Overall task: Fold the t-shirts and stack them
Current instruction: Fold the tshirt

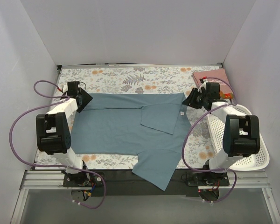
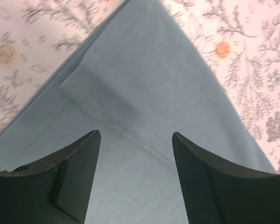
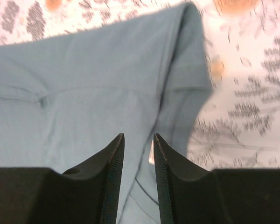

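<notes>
The teal-blue t-shirt [image 1: 116,130] lies spread flat on the floral table cloth [image 1: 126,77]. One sleeve flap [image 1: 161,116] is folded over its body, and a lower part [image 1: 154,170] hangs over the table's front edge. My left gripper [image 1: 86,101] is open just above the shirt's far left corner [image 2: 144,70], fingers wide apart [image 2: 136,135]. My right gripper [image 1: 189,100] is at the far right corner, jaws a narrow gap apart [image 3: 138,136] over the cloth [image 3: 84,84] by the small white label [image 3: 150,156]. The pink shirt [image 1: 210,79] lies folded at the back right.
A white perforated basket [image 1: 254,156] stands at the right edge beside my right arm. White walls enclose the table on three sides. A black strip [image 1: 112,175] runs along the near edge by the arm bases.
</notes>
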